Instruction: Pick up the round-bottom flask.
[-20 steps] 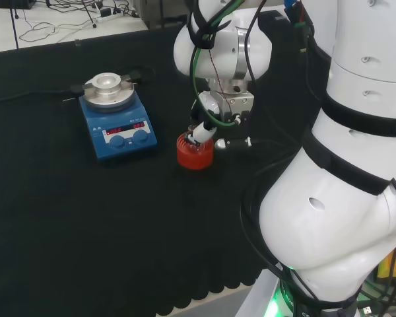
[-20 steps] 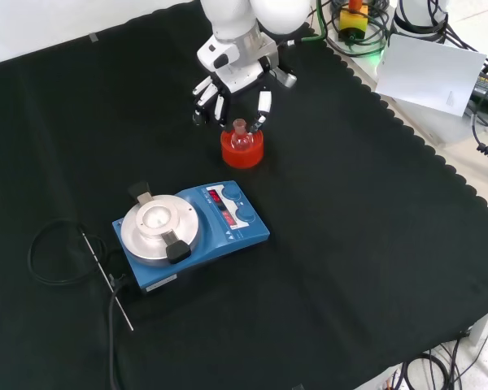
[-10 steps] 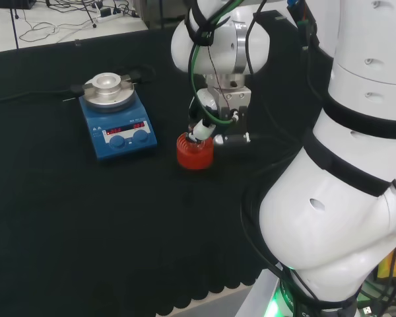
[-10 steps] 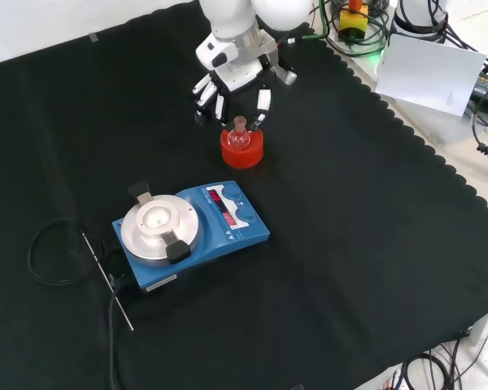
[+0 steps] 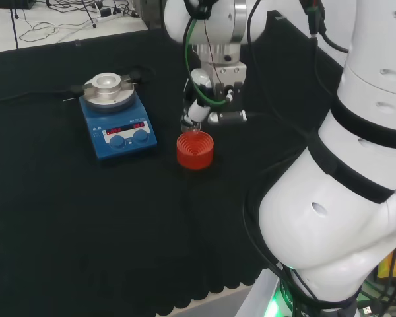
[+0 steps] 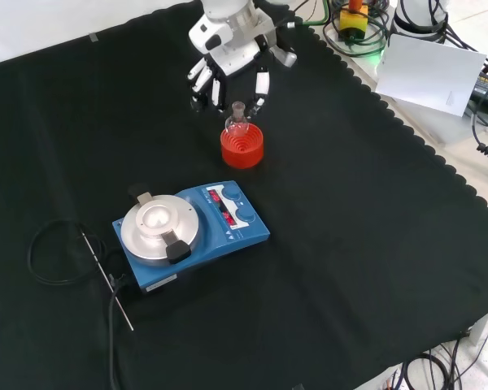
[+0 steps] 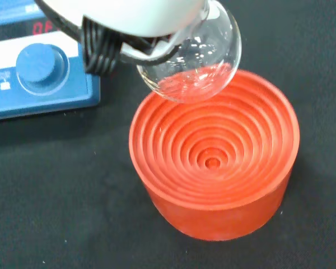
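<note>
The round-bottom flask (image 7: 193,61) is clear glass and hangs just above the red ribbed stand (image 7: 213,162), free of its hollow. In the front view the flask (image 6: 237,123) shows its neck between the fingers and thumb of the hand (image 6: 226,67), which is shut on it. From the head view the hand (image 5: 208,99) is over the stand (image 5: 195,150), with the flask (image 5: 194,131) faint below the fingertips. A black ribbed part of the hand (image 7: 101,50) lies against the glass bulb.
A blue hotplate stirrer (image 6: 187,231) with a round metal top stands on the black cloth close to the stand; its cable (image 6: 57,252) coils beside it. In the head view the stirrer (image 5: 115,119) is left of the stand. The arm's white links (image 5: 343,198) fill the right.
The hand has risen with the flask: a second ago the bulb sat in the red stand, now it hangs clear above it. The stand and stirrer have stayed put.
</note>
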You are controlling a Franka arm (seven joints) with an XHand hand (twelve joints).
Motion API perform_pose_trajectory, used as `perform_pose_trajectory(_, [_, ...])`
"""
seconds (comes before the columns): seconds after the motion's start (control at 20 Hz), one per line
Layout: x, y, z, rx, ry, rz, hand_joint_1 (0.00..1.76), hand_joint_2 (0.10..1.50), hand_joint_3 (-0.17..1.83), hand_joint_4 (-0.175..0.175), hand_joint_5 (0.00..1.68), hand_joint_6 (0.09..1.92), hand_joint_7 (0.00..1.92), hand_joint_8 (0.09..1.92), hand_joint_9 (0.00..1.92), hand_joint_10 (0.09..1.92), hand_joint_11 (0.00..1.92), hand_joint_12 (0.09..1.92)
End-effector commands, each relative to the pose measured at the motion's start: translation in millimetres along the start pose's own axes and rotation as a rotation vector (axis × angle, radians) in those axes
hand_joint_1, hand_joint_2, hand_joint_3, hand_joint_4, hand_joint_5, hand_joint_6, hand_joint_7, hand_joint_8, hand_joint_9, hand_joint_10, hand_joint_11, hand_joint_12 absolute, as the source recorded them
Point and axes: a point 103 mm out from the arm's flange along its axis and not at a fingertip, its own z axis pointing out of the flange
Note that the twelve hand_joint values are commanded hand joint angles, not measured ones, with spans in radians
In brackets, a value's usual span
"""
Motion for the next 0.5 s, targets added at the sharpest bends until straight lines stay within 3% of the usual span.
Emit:
perform_pose_trajectory(0.05, [9,-2,-23,0.002,-0.046,0.003,1.11,0.64,0.75,0.175,1.20,0.85,0.35,0.73,0.57,0.66,0.27,1.36])
perform_pose_trajectory(0.5, [14,8,-43,0.004,-0.086,0.007,1.11,0.64,0.75,0.175,1.19,0.86,0.34,0.73,0.56,0.66,0.26,1.36])
